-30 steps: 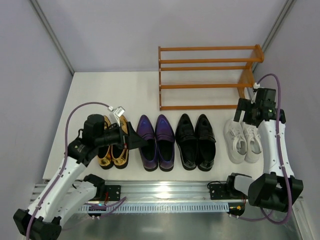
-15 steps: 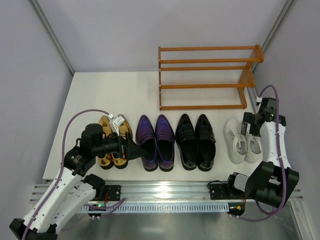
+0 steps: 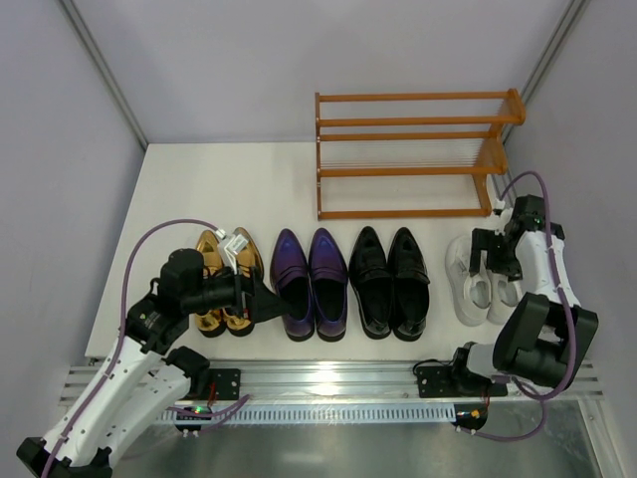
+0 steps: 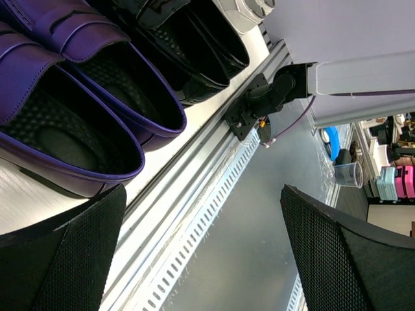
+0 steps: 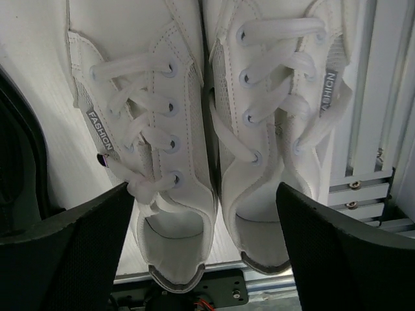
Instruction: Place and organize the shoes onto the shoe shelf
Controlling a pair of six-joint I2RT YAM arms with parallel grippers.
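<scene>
Right wrist view: white sneakers (image 5: 194, 97) fill frame centre, long axes vertical, directly beneath the right gripper (image 5: 204, 214), fingers spread wide.

Along the table's (image 3: 199, 189) near edge stand, left to right, left loafers (image 3: 224, 317), middle loafers (image 3: 312, 284), right loafers (image 3: 390, 282), sneakers (image 3: 466, 289). The shelf (image 3: 398, 212) stands behind them, toward the far right corner.

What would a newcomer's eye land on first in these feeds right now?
Four pairs line the white table's near edge, left to right: shiny gold loafers, glossy purple loafers, glossy black loafers, white lace-up sneakers. Behind them the orange-brown wooden shoe shelf stands with all tiers bare. The right gripper hangs open over the sneakers; the left gripper, open, sits near the purple pair's heels.
</scene>
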